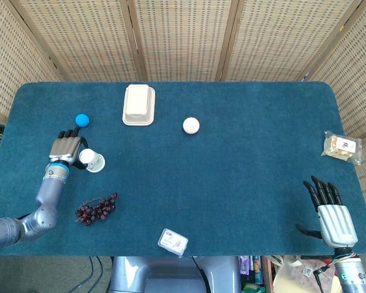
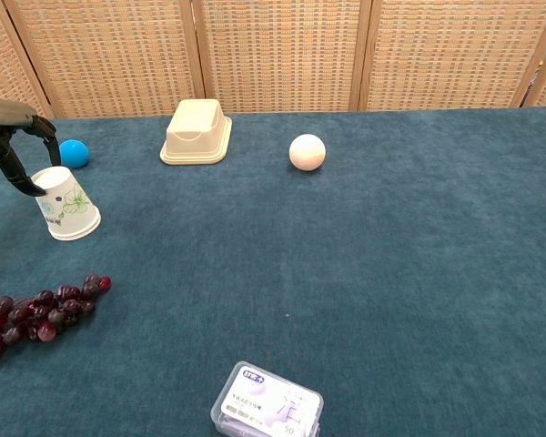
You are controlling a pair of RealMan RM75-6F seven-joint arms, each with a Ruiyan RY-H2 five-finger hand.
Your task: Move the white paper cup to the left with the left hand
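The white paper cup (image 1: 92,160) (image 2: 66,202), printed with a green flower, stands upside down on the left part of the blue table. My left hand (image 1: 66,148) (image 2: 15,138) is at the cup's left side with its fingers apart and arched. In the chest view the thumb (image 2: 16,173) reaches the cup's upper left edge, while the index finger has closed in to its far upper edge. My right hand (image 1: 330,210) rests open with spread fingers at the table's near right corner, seen only in the head view.
A blue ball (image 1: 81,119) (image 2: 73,153) lies just behind the cup. A bunch of dark grapes (image 1: 96,209) (image 2: 38,311) lies in front of it. A cream tray (image 1: 138,104), a white ball (image 1: 191,125), a small plastic box (image 1: 172,241) and a snack packet (image 1: 342,146) are farther off.
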